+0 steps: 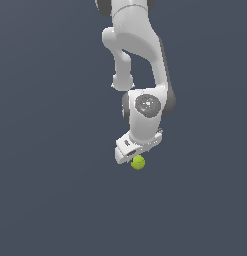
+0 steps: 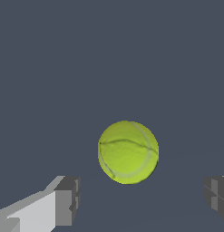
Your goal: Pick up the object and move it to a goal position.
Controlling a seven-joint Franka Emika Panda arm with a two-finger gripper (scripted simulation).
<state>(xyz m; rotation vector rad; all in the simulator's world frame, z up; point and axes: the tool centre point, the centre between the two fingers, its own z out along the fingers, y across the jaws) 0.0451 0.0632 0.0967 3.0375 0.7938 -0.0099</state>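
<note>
Yellow-green tennis ball (image 2: 128, 152) just beyond the gripper (image 2: 143, 204), ahead of the fingertips (image 2: 68, 199) and roughly centred in the gap, a shade toward one finger. Spread wide, holding nothing, each side clear of the ball. Round, so no long axis to line up with. Resting on a plain dark grey surface (image 1: 50, 200), open all round; no goal marker visible.

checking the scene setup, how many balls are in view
1: a small yellow-green tennis ball, just below the white tool, ahead of its open fingers. No others visible.
</note>
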